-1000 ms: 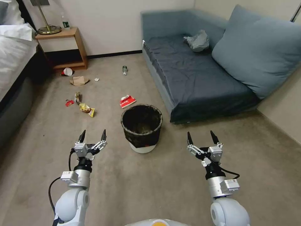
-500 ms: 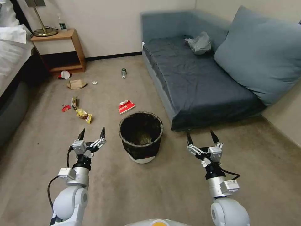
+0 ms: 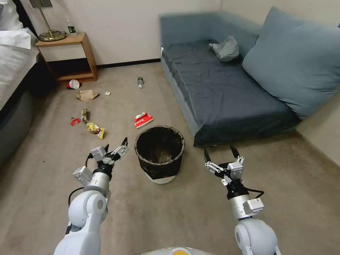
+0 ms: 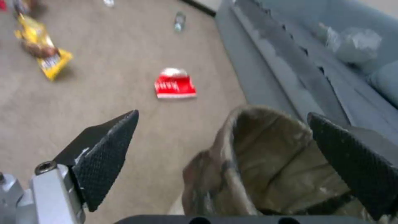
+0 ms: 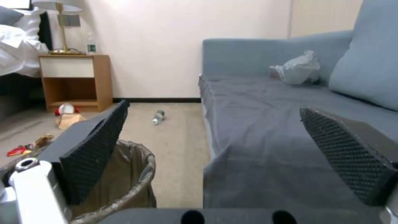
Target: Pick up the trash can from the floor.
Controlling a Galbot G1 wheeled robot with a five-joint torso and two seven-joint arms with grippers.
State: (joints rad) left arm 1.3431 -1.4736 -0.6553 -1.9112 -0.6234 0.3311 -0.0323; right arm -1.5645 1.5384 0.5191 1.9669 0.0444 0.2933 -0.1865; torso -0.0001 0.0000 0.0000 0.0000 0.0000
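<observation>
While the trash can (image 3: 160, 153) stands upright on the floor (image 3: 177, 212), the left gripper (image 3: 115, 146) is nearer, just beside its rim, fingers spread wide; the right gripper (image 3: 219, 154) waits apart, released too.

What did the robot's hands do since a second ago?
The left gripper swung in toward the trash can, nearly beside its rim. The right gripper edged closer too. Both are open, holding nothing. The trash can stands on the floor as before.
</observation>
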